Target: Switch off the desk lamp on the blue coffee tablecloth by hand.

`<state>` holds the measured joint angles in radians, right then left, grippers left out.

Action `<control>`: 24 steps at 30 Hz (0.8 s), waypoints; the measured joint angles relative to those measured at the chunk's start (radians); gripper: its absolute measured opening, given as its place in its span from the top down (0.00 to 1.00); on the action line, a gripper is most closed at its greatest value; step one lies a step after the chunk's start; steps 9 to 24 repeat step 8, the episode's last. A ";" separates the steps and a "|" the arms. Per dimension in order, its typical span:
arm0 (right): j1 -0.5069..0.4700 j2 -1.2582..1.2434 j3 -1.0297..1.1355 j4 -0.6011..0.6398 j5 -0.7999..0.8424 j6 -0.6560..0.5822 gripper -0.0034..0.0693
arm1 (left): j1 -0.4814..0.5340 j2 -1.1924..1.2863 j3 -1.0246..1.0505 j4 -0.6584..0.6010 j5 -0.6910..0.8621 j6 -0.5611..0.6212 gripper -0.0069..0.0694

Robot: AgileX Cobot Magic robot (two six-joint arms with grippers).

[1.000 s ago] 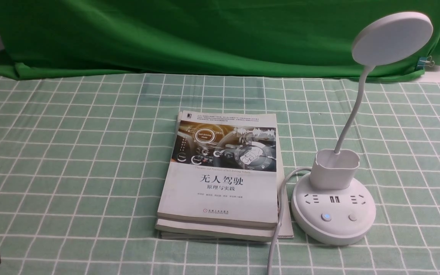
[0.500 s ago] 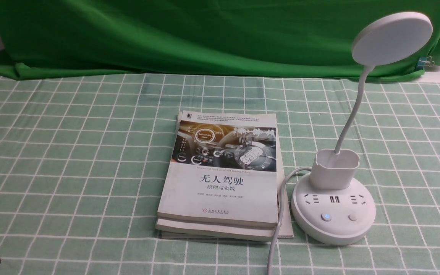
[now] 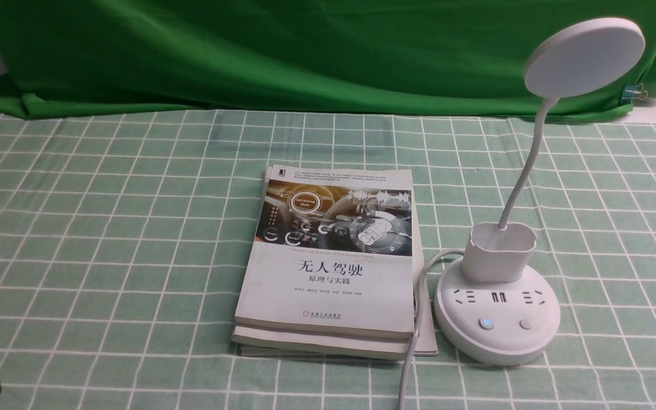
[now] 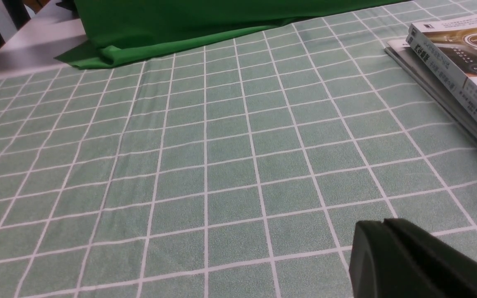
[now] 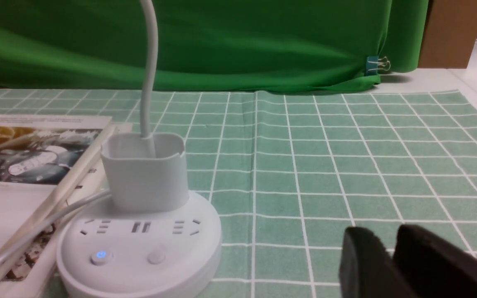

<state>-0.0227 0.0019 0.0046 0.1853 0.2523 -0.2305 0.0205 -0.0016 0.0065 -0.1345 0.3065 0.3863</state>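
Your left gripper (image 4: 381,225) at lower right of its wrist frame looks clenched on nothing. The desk lamp (image 3: 497,319) sits lower right of the front frame on the blue coffee tablecloth (image 3: 106,239), just beside the books (image 3: 328,267). Its base looks stable; the neck bends, so press a base button (image 3: 486,324) straight down. The right gripper (image 5: 391,242) shows a small gap, holding nothing.

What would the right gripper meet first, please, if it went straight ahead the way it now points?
Probably nothing soon: ahead of the right gripper lies bare blue coffee tablecloth, then the hanging dark green cloth. The desk lamp stands off to one side of that line, though depth is uncertain.
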 joint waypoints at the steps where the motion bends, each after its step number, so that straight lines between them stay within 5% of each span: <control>1: 0.000 0.000 0.000 0.000 0.000 0.000 0.76 | 0.000 0.000 0.000 0.000 0.000 0.000 0.91; 24: 0.000 0.000 0.000 0.000 0.000 0.000 0.74 | 0.000 0.000 0.000 0.000 0.000 0.000 0.91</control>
